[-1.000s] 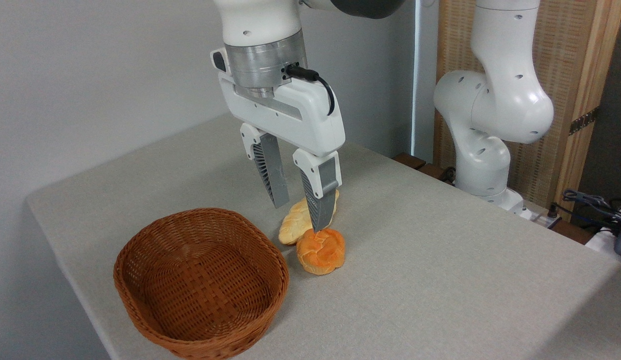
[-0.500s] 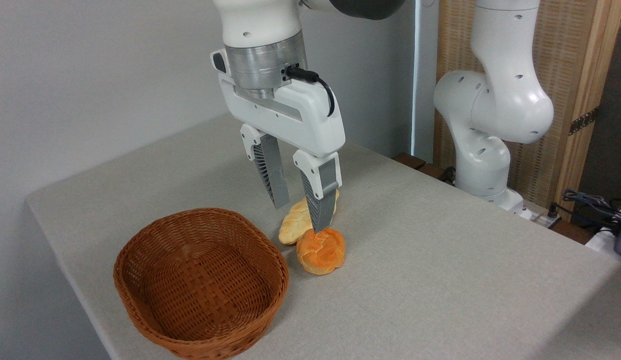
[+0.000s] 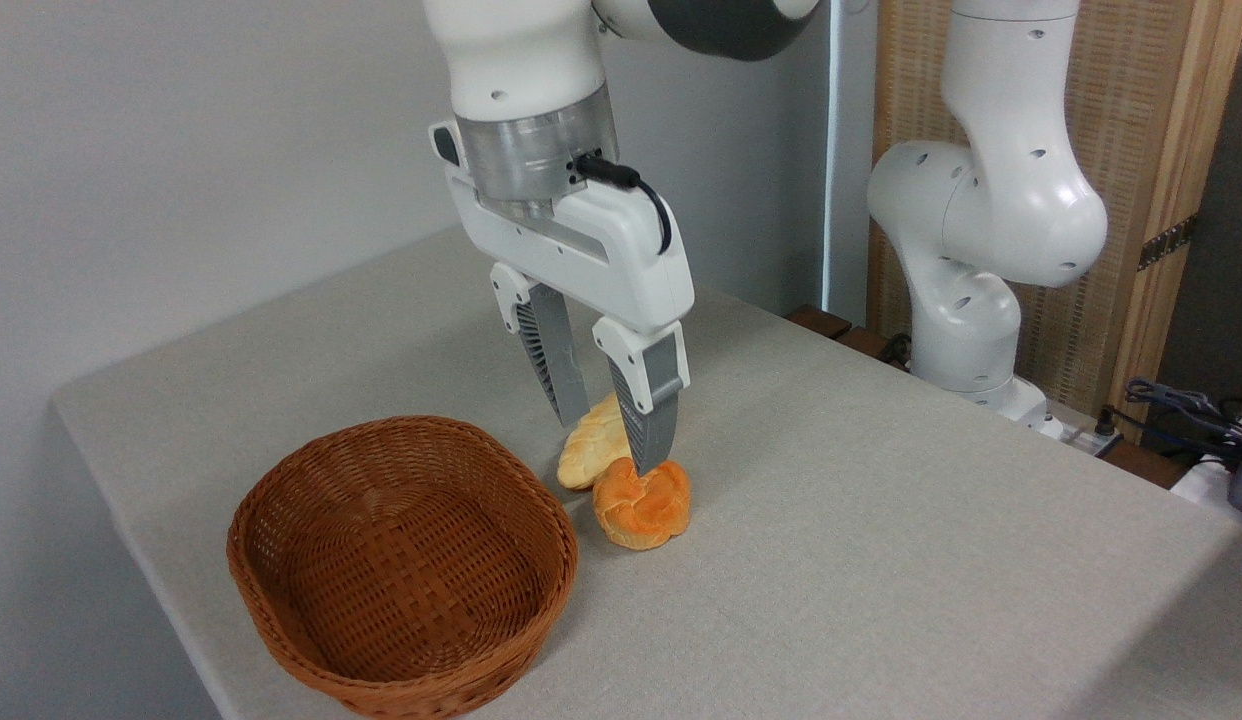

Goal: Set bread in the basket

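From where the one fixed camera stood, the gripper hung over the grey table with its two grey fingers parted and nothing between them; the gap looked about wide enough for a bun, no wider; the bread, a small orange-golden knotted bun, lay on the cloth just right of the basket, close to its rim but not in it; a paler twisted loaf lay just behind the bun, touching it or nearly so, partly hidden by the fingers; the nearer fingertip appeared to sit right at the bun's top edge, though whether it touched I could not tell; the basket itself held nothing; I took this to be the approach for the grasp, with the carrying not yet begun; the next move, as I judged it, called for the fingers to straddle the bun alone and close without catching the loaf behind.
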`<action>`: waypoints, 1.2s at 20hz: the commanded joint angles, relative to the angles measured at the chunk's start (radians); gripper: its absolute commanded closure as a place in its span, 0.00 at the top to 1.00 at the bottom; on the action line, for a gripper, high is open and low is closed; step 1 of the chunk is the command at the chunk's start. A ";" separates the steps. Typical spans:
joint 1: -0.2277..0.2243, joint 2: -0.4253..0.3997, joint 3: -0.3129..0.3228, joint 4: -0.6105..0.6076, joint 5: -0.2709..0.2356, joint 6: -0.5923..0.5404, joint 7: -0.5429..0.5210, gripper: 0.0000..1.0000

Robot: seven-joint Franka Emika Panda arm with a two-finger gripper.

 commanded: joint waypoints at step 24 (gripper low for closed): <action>-0.093 -0.148 -0.007 -0.357 -0.016 0.210 0.106 1.00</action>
